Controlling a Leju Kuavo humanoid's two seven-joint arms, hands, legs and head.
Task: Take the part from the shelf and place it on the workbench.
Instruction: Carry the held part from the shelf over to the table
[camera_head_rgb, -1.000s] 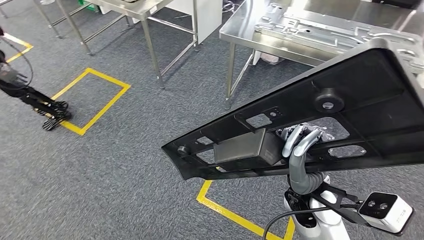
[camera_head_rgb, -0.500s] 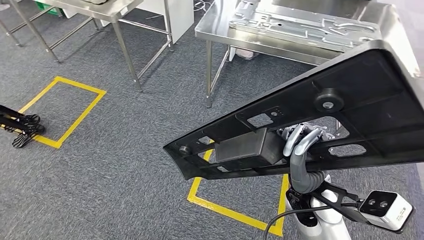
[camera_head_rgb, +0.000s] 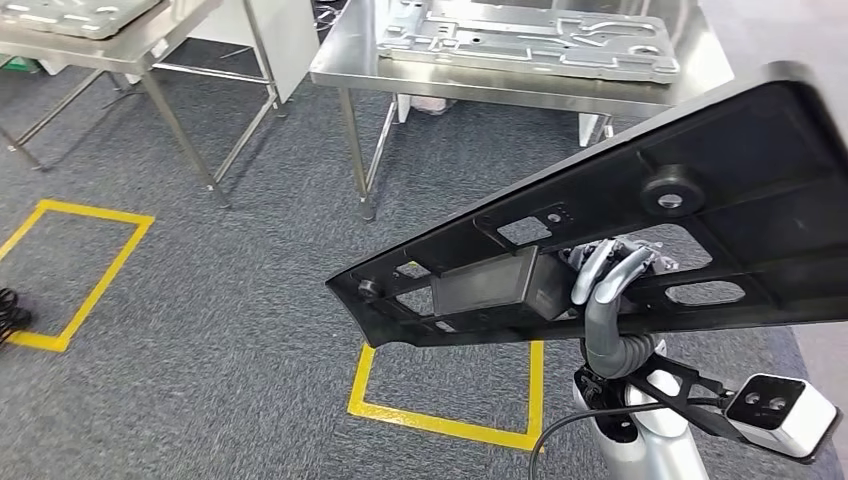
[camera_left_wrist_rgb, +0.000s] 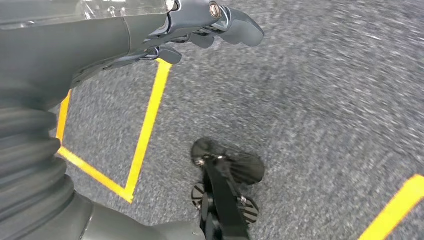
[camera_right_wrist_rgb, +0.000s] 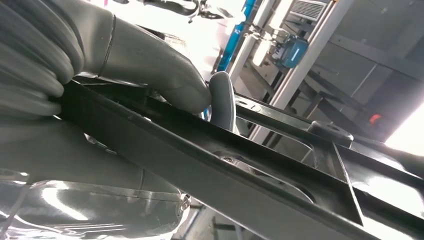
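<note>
Now our view has swung toward the steel surface (camera_head_rgb: 520, 85), which sits about as far off as a second ago, while our right hand (camera_head_rgb: 610, 285) keeps its fingers (camera_right_wrist_rgb: 222, 97) clamped on the black part (camera_head_rgb: 700, 250), short of it.

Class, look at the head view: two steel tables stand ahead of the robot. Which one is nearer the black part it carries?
The steel table bearing the long grey panel, directly beyond the black part in the right hand. The other table stands far left.

The head view looks down from high onto grey carpet (camera_head_rgb: 200, 330) (yellow-taped). The left wrist view shares that carpet, nearer. The right wrist view faces upward, close.
</note>
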